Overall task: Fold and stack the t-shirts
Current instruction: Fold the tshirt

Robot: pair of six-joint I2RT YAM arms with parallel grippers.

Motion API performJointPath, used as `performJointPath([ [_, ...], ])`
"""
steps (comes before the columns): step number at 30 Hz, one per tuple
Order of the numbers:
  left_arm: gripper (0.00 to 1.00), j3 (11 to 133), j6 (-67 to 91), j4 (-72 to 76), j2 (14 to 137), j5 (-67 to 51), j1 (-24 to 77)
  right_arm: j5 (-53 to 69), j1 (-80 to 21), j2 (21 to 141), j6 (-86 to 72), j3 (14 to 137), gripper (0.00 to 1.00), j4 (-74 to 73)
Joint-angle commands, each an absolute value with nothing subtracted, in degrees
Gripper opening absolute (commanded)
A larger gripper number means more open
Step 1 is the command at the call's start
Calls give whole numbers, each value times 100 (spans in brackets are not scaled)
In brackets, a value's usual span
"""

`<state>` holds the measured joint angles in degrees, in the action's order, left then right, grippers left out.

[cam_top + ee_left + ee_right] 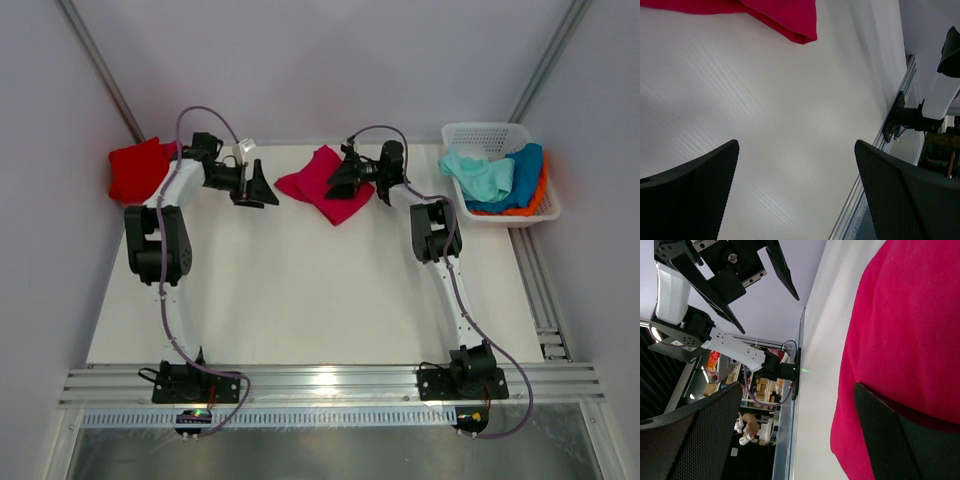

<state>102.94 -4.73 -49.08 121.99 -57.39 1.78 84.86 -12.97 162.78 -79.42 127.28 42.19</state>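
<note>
Well back on the white table (300, 290) lies a crumpled crimson-pink t-shirt (322, 186), between the two grippers. The right gripper (338, 180) hangs over its right edge, jaws spread wide and gripping nothing. The left gripper (262, 187) hovers just left of the shirt above bare tabletop, likewise spread and empty. A red t-shirt (138, 170) sits in the far-left corner. A mint-green tee (480, 175), a blue tee (520, 172) and an orange tee (541, 195) fill the white lattice basket (480, 128) at far right.
</note>
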Motion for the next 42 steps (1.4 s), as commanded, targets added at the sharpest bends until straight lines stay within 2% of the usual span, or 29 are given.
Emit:
performJointPath([
  [1, 99, 10266, -396, -4650, 12226, -5748, 272, 9017, -1248, 16304, -7937, 12726, 96, 4157],
  [7, 99, 10248, -404, -4632, 12129, -5704, 308, 9333, -1160, 15866, -8236, 12893, 96, 4658],
  [12, 99, 10099, -387, -4570, 12067, -5695, 316, 9317, -1160, 15732, -7524, 13104, 96, 3895],
  [15, 99, 10002, -395, -4527, 12067, -5687, 334, 9264, -1160, 15978, -7681, 13070, 96, 3937],
  [23, 99, 9888, -334, -4456, 12129, -5704, 360, 9334, -1160, 16251, -8744, 12867, 96, 5219],
  [29, 99, 9712, -141, -4141, 12278, -5880, 395, 9413, -1178, 15233, -9396, 12604, 96, 5968],
  [35, 99, 9747, -53, -3894, 12209, -4897, 510, 9422, -1152, 14441, -9588, 12927, 96, 6310],
  [37, 99, 9782, 140, -3710, 11990, -4057, 580, 9422, -1151, 14335, -9615, 13147, 96, 6293],
  [42, 99, 10203, 325, -3647, 11690, -3156, 694, 9370, -1143, 13852, -8632, 13429, 99, 5907],
])
